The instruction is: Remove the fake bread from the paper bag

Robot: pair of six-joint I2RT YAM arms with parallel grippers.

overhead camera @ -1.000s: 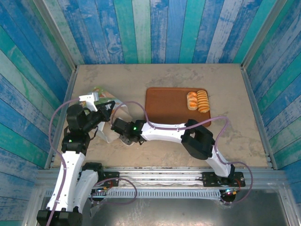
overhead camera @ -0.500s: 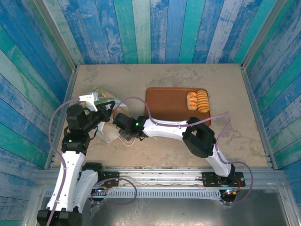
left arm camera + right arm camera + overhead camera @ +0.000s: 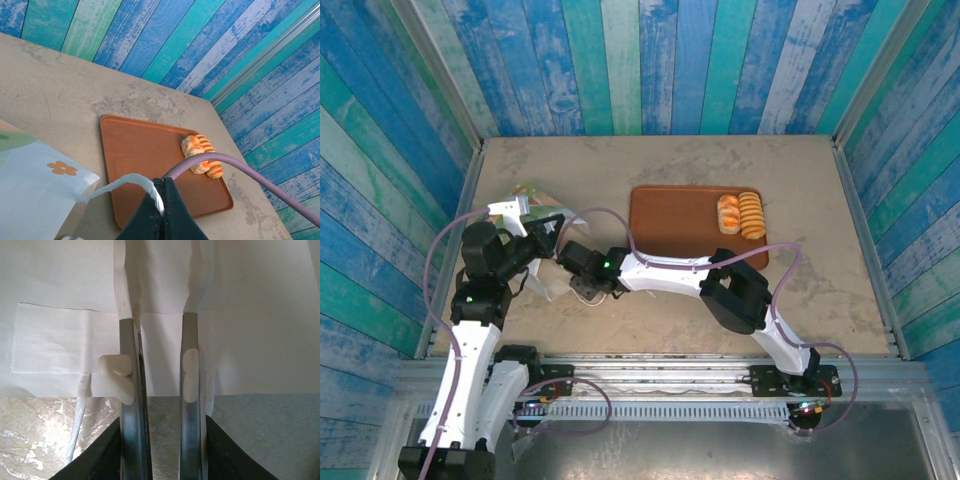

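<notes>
The white paper bag (image 3: 532,203) lies on its side at the table's left; its printed side (image 3: 40,172) shows in the left wrist view. My left gripper (image 3: 163,195) is shut on the bag's white loop handle (image 3: 125,182), holding it up by the mouth (image 3: 548,238). My right gripper (image 3: 570,258) reaches left into the bag's mouth. Its fingers (image 3: 128,365) stand open (image 3: 160,325) with only white paper behind them and nothing between. Two ridged, striped pieces of fake bread (image 3: 741,214) lie on the tray (image 3: 202,157). Any bread inside the bag is hidden.
A flat brown tray (image 3: 670,225) sits mid-table, right of the bag. The right arm's purple cable (image 3: 235,165) arcs over it. Blue-green plank walls (image 3: 640,60) close in the table on three sides. Bare tabletop (image 3: 820,280) lies right of the tray.
My right gripper has barely moved in the bag's mouth, and its elbow has shifted left. The left gripper has kept its hold on the handle.
</notes>
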